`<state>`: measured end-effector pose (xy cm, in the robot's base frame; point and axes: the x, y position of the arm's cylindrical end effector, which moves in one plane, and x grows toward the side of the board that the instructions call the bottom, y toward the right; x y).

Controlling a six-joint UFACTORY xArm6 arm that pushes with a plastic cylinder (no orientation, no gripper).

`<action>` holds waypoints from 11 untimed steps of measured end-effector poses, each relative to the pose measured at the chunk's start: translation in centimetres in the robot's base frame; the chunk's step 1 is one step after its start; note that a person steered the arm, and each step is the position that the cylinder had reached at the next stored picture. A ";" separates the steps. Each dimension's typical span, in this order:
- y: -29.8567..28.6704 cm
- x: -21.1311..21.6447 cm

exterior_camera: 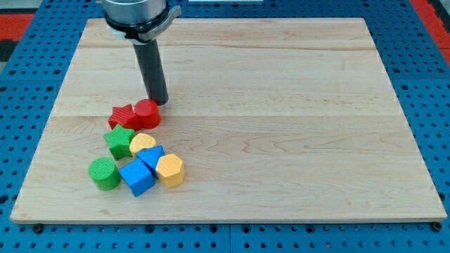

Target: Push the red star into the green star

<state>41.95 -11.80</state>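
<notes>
The red star (pixel 121 116) lies left of centre on the wooden board, touching a red round block (pixel 147 112) on its right. The green star (pixel 120 140) sits just below the red star, nearly touching it. My tip (pixel 159 101) stands just above and to the right of the red round block, close against it, and to the upper right of the red star.
Below the green star sit a green cylinder (pixel 104 173), a yellow block (pixel 143 143), two blue blocks (pixel 150 158) (pixel 136 177) and a yellow hexagonal block (pixel 169 169), packed together. The board's left edge (pixel 43 133) is near the cluster.
</notes>
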 end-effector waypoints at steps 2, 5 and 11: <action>-0.4 4.7; -1.5 1.5; -6.3 4.1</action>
